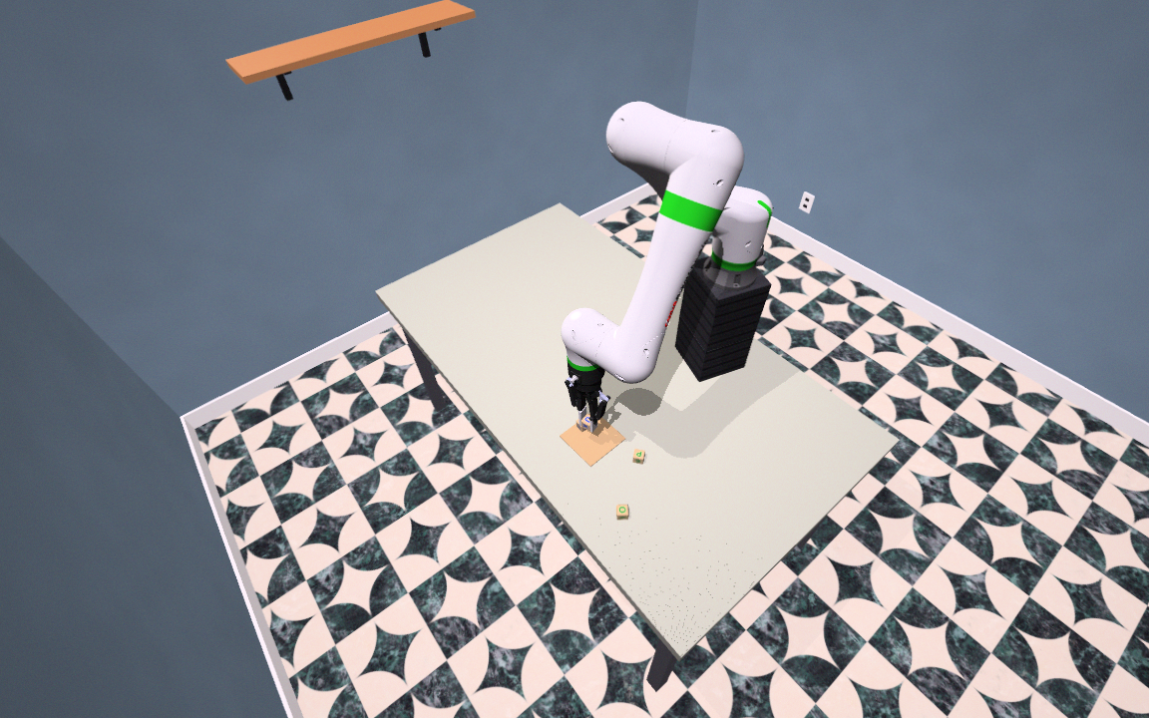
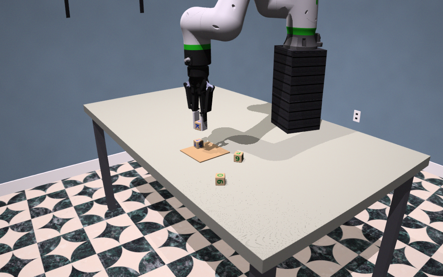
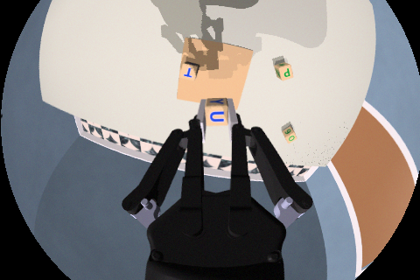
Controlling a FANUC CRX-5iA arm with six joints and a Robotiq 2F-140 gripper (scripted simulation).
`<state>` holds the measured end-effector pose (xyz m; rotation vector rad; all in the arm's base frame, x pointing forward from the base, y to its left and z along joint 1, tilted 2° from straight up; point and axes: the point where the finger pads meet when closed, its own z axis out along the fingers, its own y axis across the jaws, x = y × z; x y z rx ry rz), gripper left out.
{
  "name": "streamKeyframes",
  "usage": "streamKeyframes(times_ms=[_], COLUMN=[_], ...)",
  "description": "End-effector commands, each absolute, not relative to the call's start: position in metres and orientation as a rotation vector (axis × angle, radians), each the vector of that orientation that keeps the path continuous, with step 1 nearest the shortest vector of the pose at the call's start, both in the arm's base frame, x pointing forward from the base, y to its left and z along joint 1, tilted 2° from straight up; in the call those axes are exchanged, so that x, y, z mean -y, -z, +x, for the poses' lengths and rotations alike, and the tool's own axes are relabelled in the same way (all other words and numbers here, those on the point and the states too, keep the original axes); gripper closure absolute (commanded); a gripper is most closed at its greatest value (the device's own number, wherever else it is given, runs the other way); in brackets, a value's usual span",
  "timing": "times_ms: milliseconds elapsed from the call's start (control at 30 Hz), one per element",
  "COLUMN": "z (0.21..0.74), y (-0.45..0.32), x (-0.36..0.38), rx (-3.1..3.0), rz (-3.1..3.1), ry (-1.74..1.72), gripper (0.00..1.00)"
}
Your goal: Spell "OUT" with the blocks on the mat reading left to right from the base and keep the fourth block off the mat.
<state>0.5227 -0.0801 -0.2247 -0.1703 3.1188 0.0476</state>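
exterior view: gripper (image 1: pixel 588 426) (image 2: pixel 199 124) (image 3: pixel 216 107) clamped on u block (image 1: pixel 586 421) (image 2: pixel 197 125) (image 3: pixel 216 116), raised; t block (image 2: pixel 198 143) (image 3: pixel 189 72) on mat (image 1: pixel 591 451) (image 2: pixel 200 156) (image 3: pixel 214 85).

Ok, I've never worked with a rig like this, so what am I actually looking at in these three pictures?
It is one white jointed arm ending in a black two-finger gripper. The top picture looks down from high up, the exterior one from beside the table, and the wrist one from the arm's end, past the fingers.

The gripper holds the U block above the table. On the thin orange mat sits the T block. Off the mat, on the table, are the P block and the O block.
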Motion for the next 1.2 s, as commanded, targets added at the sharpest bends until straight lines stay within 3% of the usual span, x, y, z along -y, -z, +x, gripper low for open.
streamKeyframes(times_ms=[0,1167], z=[0.522,0.508], y=[0.225,0.225], x=[0.080,0.086], rx=[-3.122,-2.795], rz=[-0.107,1.432], ry=[-0.048,-0.056], gripper=[0.84,0.84])
